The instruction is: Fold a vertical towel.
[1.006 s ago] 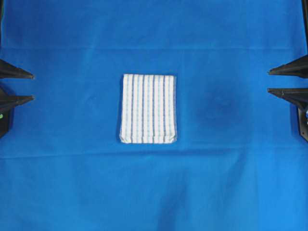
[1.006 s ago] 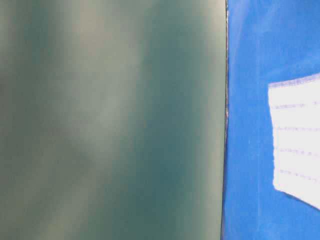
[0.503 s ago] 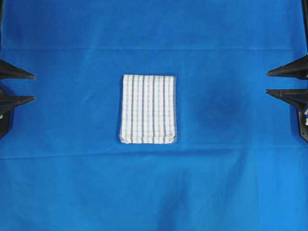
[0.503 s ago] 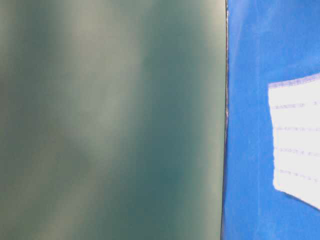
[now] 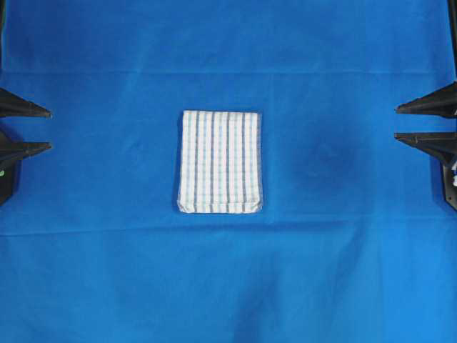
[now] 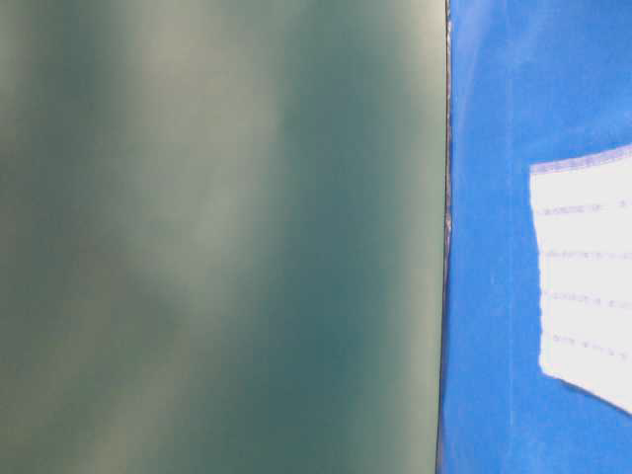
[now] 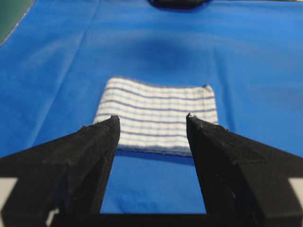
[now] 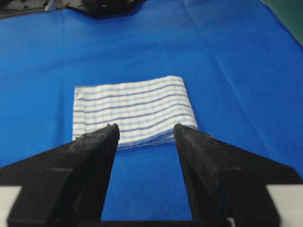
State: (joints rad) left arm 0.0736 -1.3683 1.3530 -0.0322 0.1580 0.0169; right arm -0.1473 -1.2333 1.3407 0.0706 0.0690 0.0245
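Observation:
The towel (image 5: 220, 161), white with thin blue and grey lengthwise stripes, lies folded into a compact rectangle at the middle of the blue table cloth (image 5: 228, 279). It also shows in the left wrist view (image 7: 158, 113), the right wrist view (image 8: 131, 109) and at the right edge of the table-level view (image 6: 585, 267). My left gripper (image 5: 50, 128) is open and empty at the far left edge, well apart from the towel. My right gripper (image 5: 397, 121) is open and empty at the far right edge. Each also shows in its own wrist view, left (image 7: 150, 119) and right (image 8: 143, 126).
The blue table cloth covers the whole work surface. A blurred grey-green panel (image 6: 217, 237) fills the left of the table-level view. A dark arm base (image 8: 102, 5) shows at the top of the right wrist view.

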